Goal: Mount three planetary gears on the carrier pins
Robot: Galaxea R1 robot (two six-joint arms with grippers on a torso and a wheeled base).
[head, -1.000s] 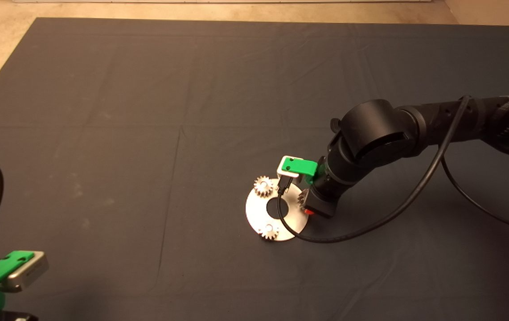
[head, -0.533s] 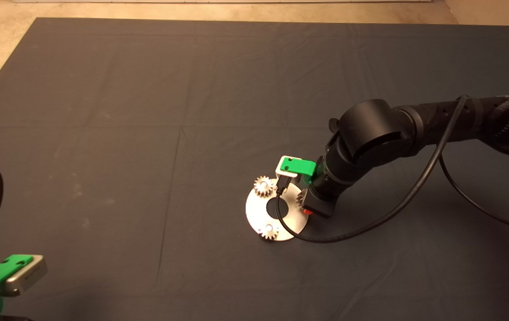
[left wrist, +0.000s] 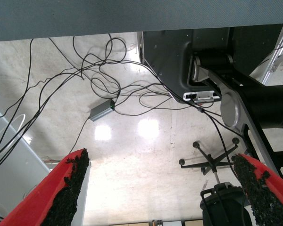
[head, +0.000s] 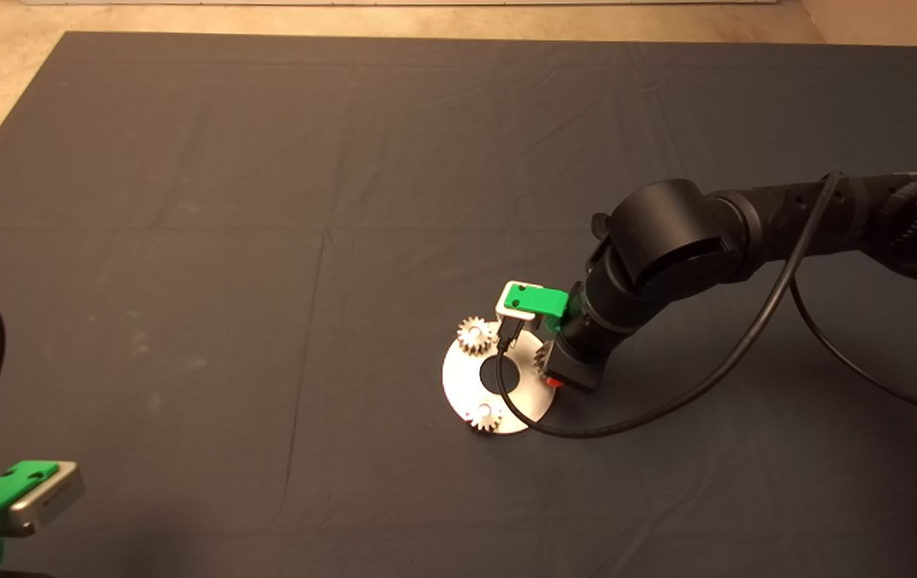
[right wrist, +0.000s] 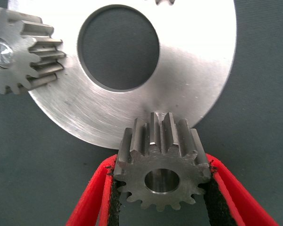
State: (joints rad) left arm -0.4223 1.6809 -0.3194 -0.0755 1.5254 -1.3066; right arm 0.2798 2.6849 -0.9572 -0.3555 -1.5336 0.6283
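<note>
The shiny round carrier disc (head: 458,384) lies on the mat, right of centre, and fills the upper part of the right wrist view (right wrist: 193,70). One silver planetary gear (head: 474,335) sits on a pin at the disc's far left; it also shows in the right wrist view (right wrist: 23,52). A second gear (head: 486,417) sits on the near pin. My right gripper (head: 555,371) is at the disc's right rim, shut on the third gear (right wrist: 162,169), which is mostly hidden in the head view (head: 542,356). I cannot tell whether a pin is in its hole. My left gripper (head: 1,502) is parked at the lower left, open (left wrist: 162,197).
The right arm's black cable (head: 667,405) loops over the disc and the mat to its right. The left wrist view looks at the floor with tangled cables (left wrist: 104,80) and a chair base (left wrist: 210,162). Bare mat (head: 266,201) lies all around the disc.
The left gripper has drawn slightly down and left toward the picture's corner. The right gripper has stayed at the disc's right rim with the gear in it.
</note>
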